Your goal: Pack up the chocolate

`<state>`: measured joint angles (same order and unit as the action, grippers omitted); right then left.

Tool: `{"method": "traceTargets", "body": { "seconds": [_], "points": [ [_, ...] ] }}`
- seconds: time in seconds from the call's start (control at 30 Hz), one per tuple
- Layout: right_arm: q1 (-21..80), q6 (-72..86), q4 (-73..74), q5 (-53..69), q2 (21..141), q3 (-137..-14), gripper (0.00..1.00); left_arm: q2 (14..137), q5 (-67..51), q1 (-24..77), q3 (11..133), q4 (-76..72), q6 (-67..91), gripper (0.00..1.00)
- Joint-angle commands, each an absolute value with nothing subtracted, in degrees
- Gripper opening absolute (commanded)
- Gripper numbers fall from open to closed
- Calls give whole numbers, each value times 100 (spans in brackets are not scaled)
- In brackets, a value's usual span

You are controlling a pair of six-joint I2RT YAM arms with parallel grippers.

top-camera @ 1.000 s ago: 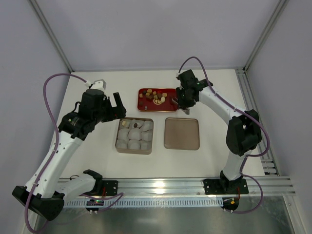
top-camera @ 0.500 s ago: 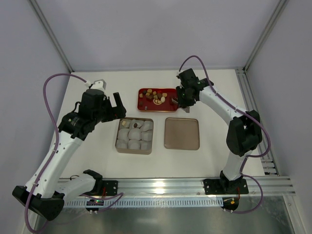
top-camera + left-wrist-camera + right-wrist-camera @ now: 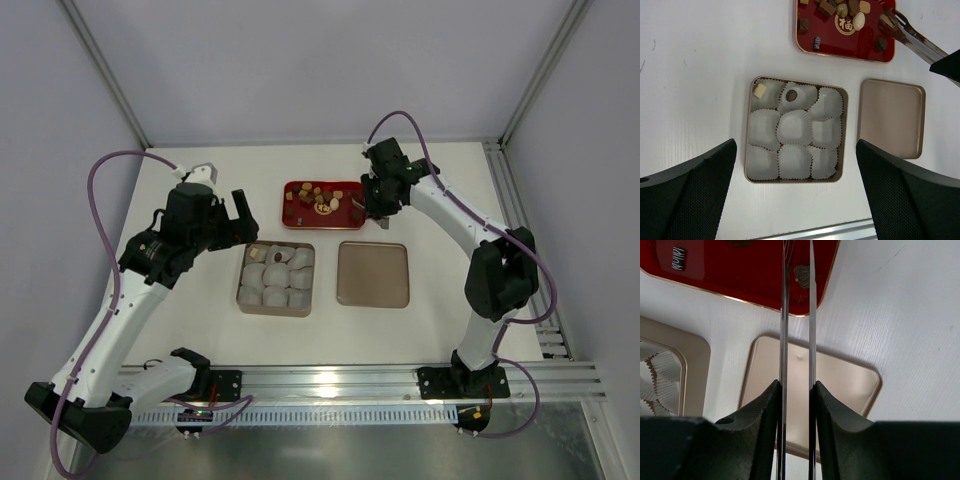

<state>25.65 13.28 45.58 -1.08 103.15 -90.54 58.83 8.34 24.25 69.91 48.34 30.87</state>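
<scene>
Several small chocolate pieces [image 3: 840,7], dark brown, tan and cream, lie in a red tray [image 3: 300,216] at the far middle. My right gripper [image 3: 796,390] is shut on metal tongs [image 3: 912,40]. Their thin arms reach over the tray's right end, with a dark brown piece [image 3: 801,274] lying between them. A tan square tin [image 3: 746,150] holds white paper cups; one back cup holds a cream piece [image 3: 760,90], its neighbour a dark one [image 3: 791,95]. My left gripper [image 3: 795,145] hovers open high above the tin.
The tin's flat lid [image 3: 373,273] lies right of the tin, under the right wrist. A small dark wrapped piece [image 3: 816,43] sits at the red tray's near left. A metal rail [image 3: 330,380] runs along the table's near edge.
The right gripper and its tongs have edged slightly toward the far side over the red tray. The left arm has not moved.
</scene>
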Motion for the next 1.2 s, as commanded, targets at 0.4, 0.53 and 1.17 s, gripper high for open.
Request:
{"method": "traceTargets", "body": {
  "seconds": [0.4, 0.53, 1.17],
  "points": [
    [2558, 1152, 4562, -79, 9527, -8535, 43, 5809, 712, 2408, 6970, 4632, 3111, 100],
    [2566, 1064, 4535, 184, 9554, -8438, 43, 5809, 703, 2408, 6970, 4632, 3129, 100],
    [2593, 923, 4658, 79, 9729, -8411, 43, 5801, 703, 2408, 6961, 4641, 3155, 99]
  ]
}}
